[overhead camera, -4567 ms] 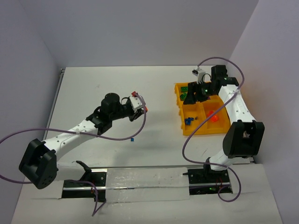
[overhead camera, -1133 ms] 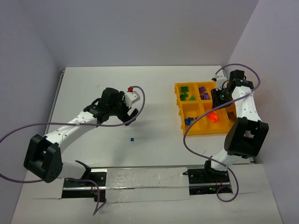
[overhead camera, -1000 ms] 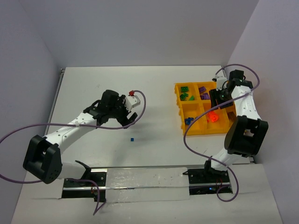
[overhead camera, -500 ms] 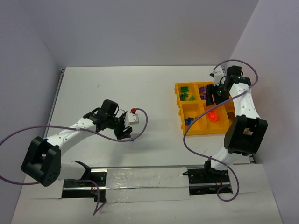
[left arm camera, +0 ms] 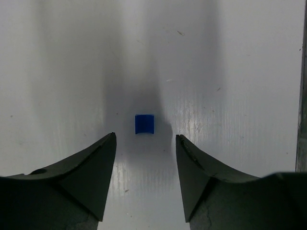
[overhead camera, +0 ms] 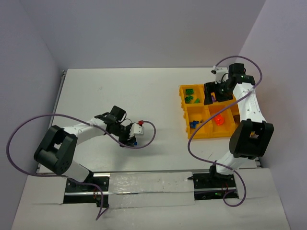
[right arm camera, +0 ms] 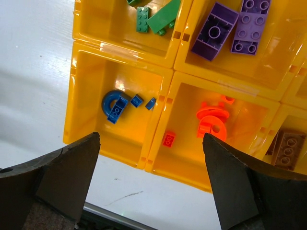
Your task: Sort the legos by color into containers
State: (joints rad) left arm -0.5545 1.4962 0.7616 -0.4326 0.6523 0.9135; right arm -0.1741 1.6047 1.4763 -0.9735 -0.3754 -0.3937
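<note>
Left wrist: left gripper (left arm camera: pixel 145 139) open, empty, blue lego (left arm camera: pixel 144 124) ahead; right gripper (right arm camera: pixel 151 139) wide, empty.

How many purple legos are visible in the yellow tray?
2. Both lie side by side in one compartment of the tray, beside the green one: the left purple brick and the right purple brick. The picture's edge cuts this compartment, so more may be hidden.

Open table (left arm camera: pixel 230 72) surrounds the small blue brick (left arm camera: pixel 144 124) — the left gripper (left arm camera: pixel 145 138) stands with fingers wider apart than it. In the tray (right arm camera: pixel 91 139), divider walls (right arm camera: pixel 165 100) fence each compartment — open only from above.
</note>
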